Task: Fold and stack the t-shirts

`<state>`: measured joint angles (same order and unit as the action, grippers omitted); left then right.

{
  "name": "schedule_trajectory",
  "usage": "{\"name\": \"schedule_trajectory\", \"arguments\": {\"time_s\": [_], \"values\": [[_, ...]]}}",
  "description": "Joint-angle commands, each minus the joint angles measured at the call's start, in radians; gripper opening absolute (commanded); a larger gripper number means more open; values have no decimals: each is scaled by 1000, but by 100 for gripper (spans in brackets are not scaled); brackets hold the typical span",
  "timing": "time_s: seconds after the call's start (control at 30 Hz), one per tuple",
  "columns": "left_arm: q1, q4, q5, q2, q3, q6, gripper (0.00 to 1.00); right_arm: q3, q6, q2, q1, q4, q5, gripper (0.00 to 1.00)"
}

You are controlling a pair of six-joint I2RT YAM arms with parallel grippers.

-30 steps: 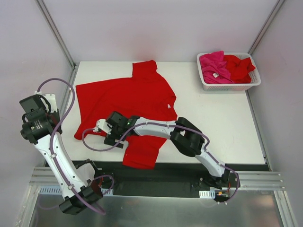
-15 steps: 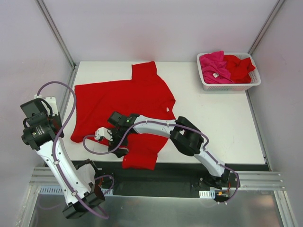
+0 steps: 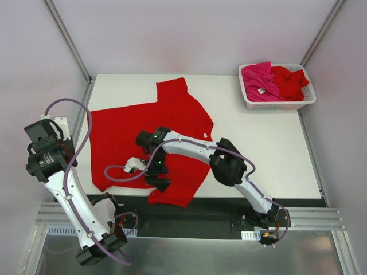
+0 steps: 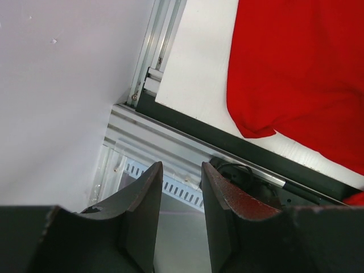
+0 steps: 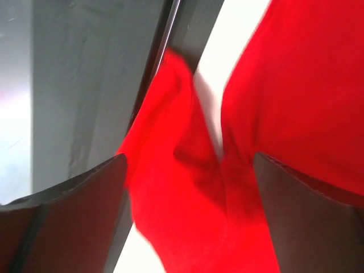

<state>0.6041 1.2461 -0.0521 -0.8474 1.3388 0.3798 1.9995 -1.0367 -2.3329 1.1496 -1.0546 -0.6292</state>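
Note:
A bright red t-shirt (image 3: 132, 129) lies spread on the white table (image 3: 269, 149), and its near corner (image 3: 170, 197) hangs over the front edge. My right gripper (image 3: 156, 176) hovers low over that near part with its jaws wide open. In the right wrist view, rumpled red cloth (image 5: 187, 187) lies below the right gripper (image 5: 189, 162), ungripped. My left arm (image 3: 47, 157) is raised off the table's left side. The left gripper (image 4: 181, 166) points down past the table corner, its fingers a little apart with nothing between them. The shirt's edge (image 4: 296, 68) shows there.
A white slotted basket (image 3: 275, 105) at the back right holds a magenta-pink shirt (image 3: 258, 80) and a red shirt (image 3: 291, 80). An aluminium rail (image 3: 189, 215) runs along the near edge. Grey walls and frame posts (image 3: 66, 37) enclose the table.
My right gripper has swung toward the near edge, and the red shirt has slid and turned that way with it. The left arm shifted slightly a second ago, then held still.

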Motion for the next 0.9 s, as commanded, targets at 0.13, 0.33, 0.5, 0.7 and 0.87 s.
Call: {"name": "schedule_trajectory", "arguments": {"time_s": [0.13,0.33,0.5,0.7,0.87], "values": [[6,18,37,13,26,-22,34,177,-92,73,-30,-278,-10,96],[6,13,51,4,31,-12,34,21,278,167,-138,89,116,96],[5,-17,159,-89,29,56,34,-56,383,144,-255,249,463,96],[-42,-97,222,-335,161,70,34,-175,294,283,-367,263,566,96],[-223,-189,158,-513,221,59,35,-254,80,427,-424,106,534,96]]}}
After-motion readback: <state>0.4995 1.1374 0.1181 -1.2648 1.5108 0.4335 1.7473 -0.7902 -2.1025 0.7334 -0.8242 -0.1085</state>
